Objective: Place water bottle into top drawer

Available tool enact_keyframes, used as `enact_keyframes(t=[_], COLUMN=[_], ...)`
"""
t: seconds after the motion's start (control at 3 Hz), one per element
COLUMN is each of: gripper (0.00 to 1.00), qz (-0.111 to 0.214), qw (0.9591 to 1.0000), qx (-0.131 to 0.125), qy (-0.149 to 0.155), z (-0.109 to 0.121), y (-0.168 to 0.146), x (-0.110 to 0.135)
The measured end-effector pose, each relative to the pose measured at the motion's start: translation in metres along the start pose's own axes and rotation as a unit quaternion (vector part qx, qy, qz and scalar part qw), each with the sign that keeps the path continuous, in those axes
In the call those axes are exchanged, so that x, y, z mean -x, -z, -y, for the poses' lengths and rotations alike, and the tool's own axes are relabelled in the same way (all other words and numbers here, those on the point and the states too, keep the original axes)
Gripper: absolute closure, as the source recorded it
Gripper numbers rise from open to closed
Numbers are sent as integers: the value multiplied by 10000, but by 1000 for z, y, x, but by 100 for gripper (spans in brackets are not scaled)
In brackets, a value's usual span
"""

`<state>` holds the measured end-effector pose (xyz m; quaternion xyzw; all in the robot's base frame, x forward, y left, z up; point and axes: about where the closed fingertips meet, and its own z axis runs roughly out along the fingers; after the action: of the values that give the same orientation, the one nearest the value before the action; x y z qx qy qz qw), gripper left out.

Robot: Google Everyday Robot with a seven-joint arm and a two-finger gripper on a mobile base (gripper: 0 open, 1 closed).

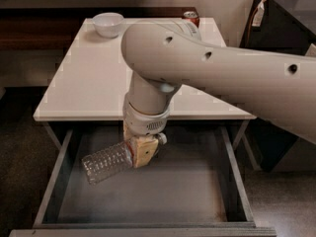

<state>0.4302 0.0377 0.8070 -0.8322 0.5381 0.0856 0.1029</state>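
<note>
Gripper (140, 152) of mine, over open grey top drawer (232, 181), clamps clear ribbed plastic water bottle (106, 162) near label; likely light, crushable, slick.

No readable text, brand or number for you to log. Water bottle (106, 162): no lettering legible on it. Gripper (141, 152): clamped on the bottle's end, above the open top drawer (187, 194), unmarked. Red can (190, 17), far edge of table (89, 88): print too small to read.
</note>
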Motion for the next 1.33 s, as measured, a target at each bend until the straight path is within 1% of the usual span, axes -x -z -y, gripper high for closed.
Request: enact_keyframes(t=[0.33, 0.67, 1.0, 1.33], gripper=[100, 100, 100, 98], qz=[-173, -403, -527, -898], qw=[9991, 9969, 9956, 9936], qx=[-13, 177, 311, 407], qy=[-393, -653, -714, -558], z=[-2, -5, -5, -6], y=[-25, -64, -87, -110], x=[-20, -46, -57, -61])
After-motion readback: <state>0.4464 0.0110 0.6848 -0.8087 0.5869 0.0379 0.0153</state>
